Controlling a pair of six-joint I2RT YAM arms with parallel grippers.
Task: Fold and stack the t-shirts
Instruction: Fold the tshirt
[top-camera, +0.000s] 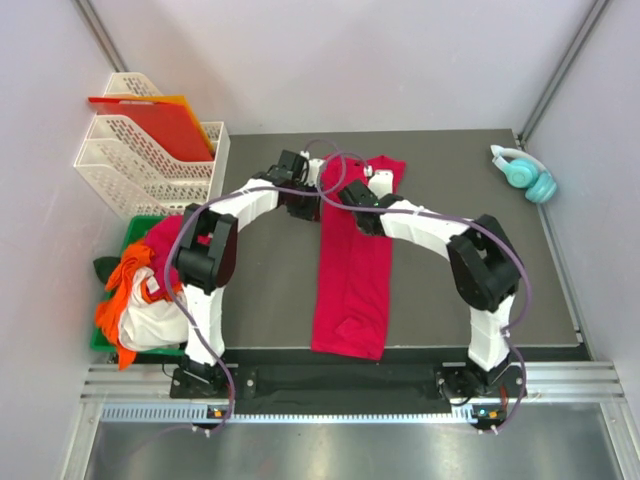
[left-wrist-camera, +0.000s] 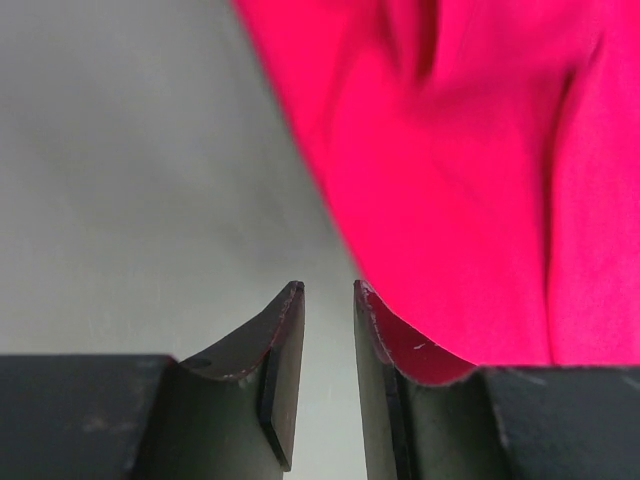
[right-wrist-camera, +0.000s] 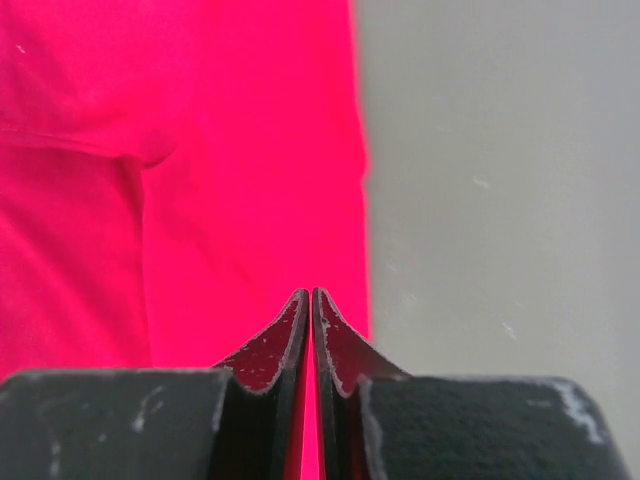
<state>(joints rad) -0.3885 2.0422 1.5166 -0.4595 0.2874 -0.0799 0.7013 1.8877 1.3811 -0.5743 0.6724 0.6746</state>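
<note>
The red t-shirt (top-camera: 352, 270) lies folded into a strip, the other t-shirts (top-camera: 150, 300) wait heaped; left pincer (left-wrist-camera: 328, 290) ajar, right pincer (right-wrist-camera: 311, 295) clenched

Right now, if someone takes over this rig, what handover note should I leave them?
Left gripper: slightly open, empty, beside the far left edge of the red t-shirt.
Right gripper: shut over its far right edge; grip on cloth unclear.
Done: red t-shirt folded into a long strip on the table.
Remaining: fold it shorter, then fold and stack the heap of other t-shirts at its left.
</note>
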